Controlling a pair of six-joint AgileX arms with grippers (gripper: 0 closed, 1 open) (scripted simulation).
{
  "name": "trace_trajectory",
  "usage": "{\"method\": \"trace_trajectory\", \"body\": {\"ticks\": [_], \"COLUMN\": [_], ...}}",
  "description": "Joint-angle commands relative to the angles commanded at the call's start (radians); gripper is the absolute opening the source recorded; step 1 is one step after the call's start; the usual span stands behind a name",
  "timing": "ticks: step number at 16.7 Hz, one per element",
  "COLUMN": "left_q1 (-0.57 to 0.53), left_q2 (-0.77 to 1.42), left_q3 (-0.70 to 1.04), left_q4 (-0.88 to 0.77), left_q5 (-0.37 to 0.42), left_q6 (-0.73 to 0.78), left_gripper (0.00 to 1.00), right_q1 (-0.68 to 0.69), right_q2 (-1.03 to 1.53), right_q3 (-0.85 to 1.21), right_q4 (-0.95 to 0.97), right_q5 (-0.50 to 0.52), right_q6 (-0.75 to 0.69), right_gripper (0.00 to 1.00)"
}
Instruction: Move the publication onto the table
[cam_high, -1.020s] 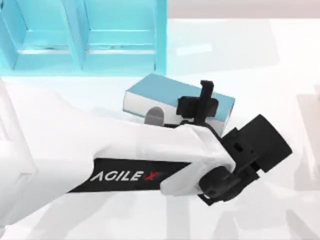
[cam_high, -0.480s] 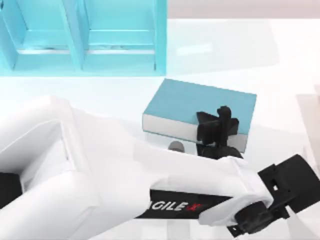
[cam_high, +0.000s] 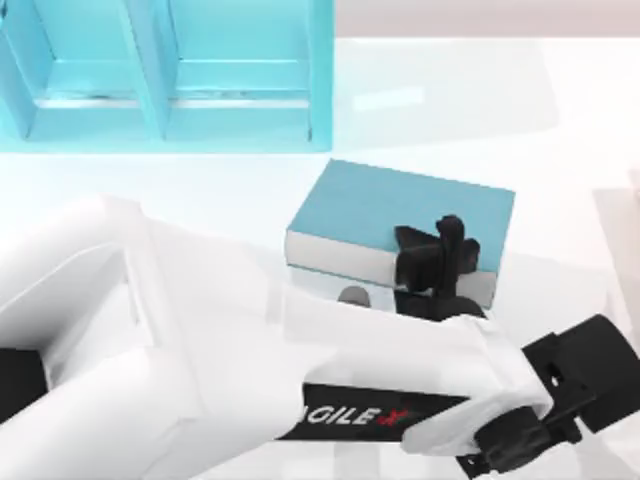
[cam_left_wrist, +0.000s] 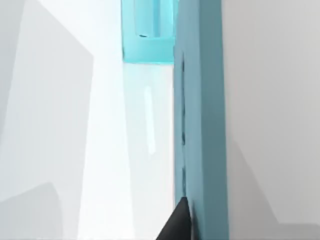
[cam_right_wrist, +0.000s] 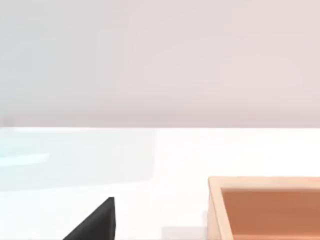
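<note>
Publication (cam_high: 400, 215) in left pincer (cam_high: 432, 262) over glossy table (cam_high: 560, 150) (white).

Left arm (cam_high: 200, 330): bulky glossy white shell segments; a black band lettered "AGILE" in white with a red X (cam_high: 355, 415); black wrist housing (cam_high: 570, 385); black two-finger left gripper (cam_high: 435, 255).

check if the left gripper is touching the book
Touching. In the top view the left gripper straddles the book's near edge, and in the left wrist view its fingertip lies against the teal cover.
</note>
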Motion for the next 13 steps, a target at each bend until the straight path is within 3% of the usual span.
{"method": "trace_trajectory", "body": {"ticks": [6,13], "left_q1": [0.0,0.0], "left_q2": [0.004,0.06], "left_q3": [-0.003,-0.042], "left_q4": [-0.008,0.091], "left_q5": [0.0,0.001], "left_q6": [-0.01,-0.007], "left_gripper": [0.0,0.0], "right_q1": [0.0,0.0], "right_q2": [0.0,0.0], "right_q3": [0.0,0.0], "right_q4": [0.0,0.0], "right_q5": [0.0,0.0], "right_q6": [0.0,0.0], "right_gripper": [1.0,1.0]}}
